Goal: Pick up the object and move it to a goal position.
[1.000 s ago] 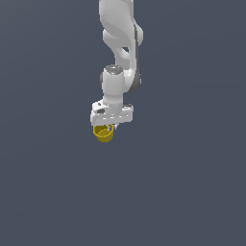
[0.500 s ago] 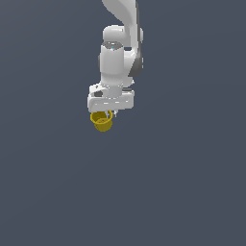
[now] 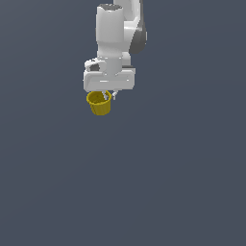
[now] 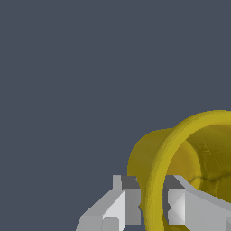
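The small yellow cup [image 3: 100,103] hangs below my white gripper [image 3: 109,95] in the exterior view, upright and tapering downward. The fingers are shut on its rim wall. In the wrist view the cup [image 4: 180,158] fills the corner, its hollow inside visible. One finger [image 4: 122,198] is outside the rim and the other sits inside the cup, so my gripper [image 4: 151,200] pinches the wall. No goal marker shows.
Plain dark grey ground [image 3: 144,182] fills both views, with no other objects or edges in sight. The white arm [image 3: 117,33] rises above the gripper to the picture's top edge.
The arm has moved toward the exterior view's left and upward, carrying the cup with it. The grip on the cup is unchanged.
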Available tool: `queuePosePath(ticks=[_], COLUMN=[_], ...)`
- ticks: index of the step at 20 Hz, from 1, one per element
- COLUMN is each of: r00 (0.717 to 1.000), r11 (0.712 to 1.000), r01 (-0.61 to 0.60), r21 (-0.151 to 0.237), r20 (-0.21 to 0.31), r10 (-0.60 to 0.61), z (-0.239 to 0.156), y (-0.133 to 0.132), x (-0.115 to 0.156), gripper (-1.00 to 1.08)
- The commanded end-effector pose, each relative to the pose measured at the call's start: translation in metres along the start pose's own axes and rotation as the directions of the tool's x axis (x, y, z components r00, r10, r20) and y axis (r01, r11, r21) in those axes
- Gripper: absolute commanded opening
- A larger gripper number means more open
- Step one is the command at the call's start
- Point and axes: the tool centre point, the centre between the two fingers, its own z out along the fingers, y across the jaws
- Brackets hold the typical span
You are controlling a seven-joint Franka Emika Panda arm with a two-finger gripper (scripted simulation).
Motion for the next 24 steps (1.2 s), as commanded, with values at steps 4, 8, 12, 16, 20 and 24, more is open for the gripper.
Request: queuePosePath(ticks=[4,8,12,16,20,24], r00=[1.000,1.000,1.000,1.000,1.000,1.000], r11=[1.000,1.000,1.000,1.000,1.000,1.000], r01=[0.000,-0.001,-0.001,-0.001,-0.002,-0.002], r21=[0.000,0.000,-0.001,-0.002,-0.002,-0.002], r20=[-0.003,-0.003,-0.003,-0.002,-0.002,-0.002], r10=[0.000,0.001,0.001,0.001,0.002,0.002], z=[-0.053,-0.086,-0.112,-0.131,-0.143,-0.147], y=[0.005,0.008,0.010,0.013,0.014,0.015], x=[-0.002,-0.003,-0.003,-0.003,-0.003,-0.003], gripper=[-1.00,-1.00,-1.00,-1.00,-1.00,-1.00])
